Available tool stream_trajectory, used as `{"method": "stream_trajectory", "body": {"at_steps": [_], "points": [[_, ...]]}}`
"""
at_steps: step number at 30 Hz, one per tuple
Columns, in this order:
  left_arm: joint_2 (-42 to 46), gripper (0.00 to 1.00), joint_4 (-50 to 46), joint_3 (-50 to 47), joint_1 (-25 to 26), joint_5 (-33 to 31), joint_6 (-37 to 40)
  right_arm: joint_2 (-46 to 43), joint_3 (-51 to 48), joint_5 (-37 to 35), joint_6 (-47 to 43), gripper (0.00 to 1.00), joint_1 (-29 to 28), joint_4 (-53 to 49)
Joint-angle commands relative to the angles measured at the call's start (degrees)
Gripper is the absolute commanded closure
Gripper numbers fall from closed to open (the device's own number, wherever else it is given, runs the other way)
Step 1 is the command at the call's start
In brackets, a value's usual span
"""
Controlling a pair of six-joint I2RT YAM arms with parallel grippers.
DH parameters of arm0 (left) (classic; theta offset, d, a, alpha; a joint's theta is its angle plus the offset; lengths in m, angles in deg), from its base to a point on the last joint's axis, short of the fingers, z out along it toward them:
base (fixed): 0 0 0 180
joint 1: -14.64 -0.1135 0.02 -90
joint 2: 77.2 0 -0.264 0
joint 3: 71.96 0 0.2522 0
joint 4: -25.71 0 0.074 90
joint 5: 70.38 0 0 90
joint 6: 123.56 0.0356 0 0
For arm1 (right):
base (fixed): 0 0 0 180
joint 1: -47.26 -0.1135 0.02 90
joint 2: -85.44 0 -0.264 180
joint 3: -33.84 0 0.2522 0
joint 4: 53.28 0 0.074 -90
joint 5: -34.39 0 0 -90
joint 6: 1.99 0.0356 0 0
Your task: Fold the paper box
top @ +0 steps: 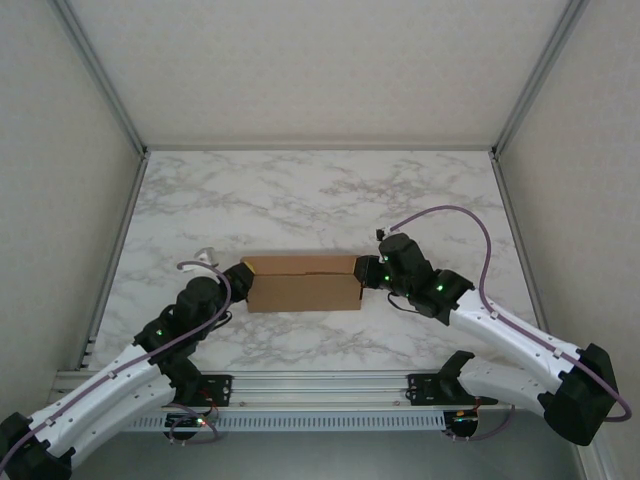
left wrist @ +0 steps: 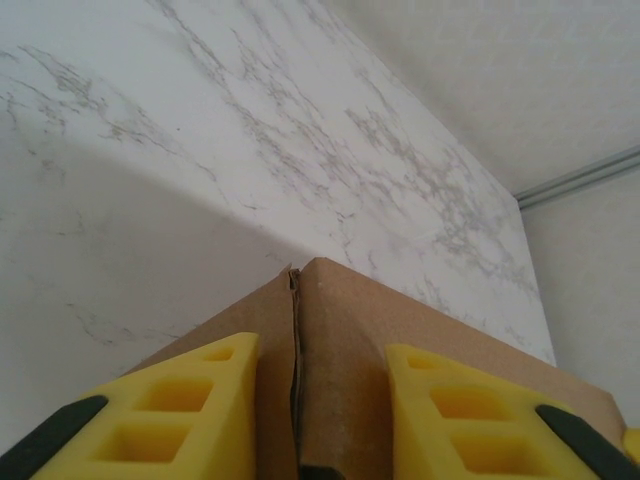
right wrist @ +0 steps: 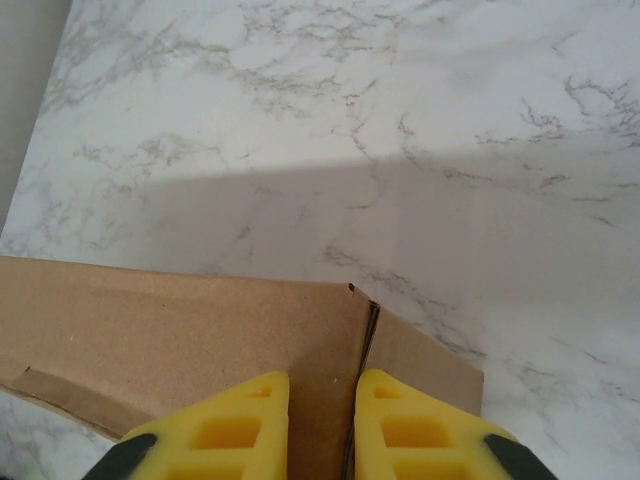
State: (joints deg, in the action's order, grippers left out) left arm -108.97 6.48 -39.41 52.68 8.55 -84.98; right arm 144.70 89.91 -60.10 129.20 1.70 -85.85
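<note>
**Both grippers at the ends of the box**

The paper box point(top: 303, 283) lies long side across, with the marble table point(top: 300, 190) under it and on every side of it. The left gripper point(top: 240, 278) is at the box's left end, its yellow fingers point(left wrist: 200, 390) part-open astride a cardboard corner; I cannot tell whether they grip it. The right gripper point(top: 368, 272) is at the box's right end, its fingers point(right wrist: 240, 420) pinched nearly together on a cardboard edge.

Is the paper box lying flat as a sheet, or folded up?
Folded up: the paper box stands as a long block, top panel and front wall both visible.
</note>
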Motion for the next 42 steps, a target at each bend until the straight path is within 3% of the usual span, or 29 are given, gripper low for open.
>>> {"method": "stream_trajectory", "body": {"at_steps": [1, 4, 8, 15, 26, 37, 42], "points": [[-1.2, 0.79, -8.3, -4.7, 0.6, 2.5, -4.6, 3.2, -4.7, 2.2, 0.8, 0.86, -0.6, -9.8], [-0.3, 0.77, -7.8, -4.4, 0.6, 2.4, -3.8, 3.0, -2.5, 1.7, -0.2, 0.83, -0.6, -11.1], [2.2, 0.59, -8.3, -1.2, 0.6, 2.5, 0.0, 2.2, 1.1, 1.1, -1.2, 0.74, -0.6, -12.9], [2.2, 0.46, -9.3, 4.8, 0.5, 2.5, 3.7, 0.5, 3.7, 1.0, -1.6, 0.69, -0.6, -14.0], [2.9, 0.41, -5.0, 6.4, 0.3, 5.0, 6.0, 0.8, 7.2, 1.2, -4.8, 0.59, -0.5, -16.3], [3.2, 0.35, -8.3, 10.6, -1.2, 1.6, 11.3, 4.1, 10.1, 1.0, -6.4, 0.51, -0.4, -16.8], [-2.9, 0.31, -8.9, 17.4, -2.4, 10.1, 20.9, 4.0, 11.9, 1.7, -7.3, 0.47, -0.3, -17.8]]}}
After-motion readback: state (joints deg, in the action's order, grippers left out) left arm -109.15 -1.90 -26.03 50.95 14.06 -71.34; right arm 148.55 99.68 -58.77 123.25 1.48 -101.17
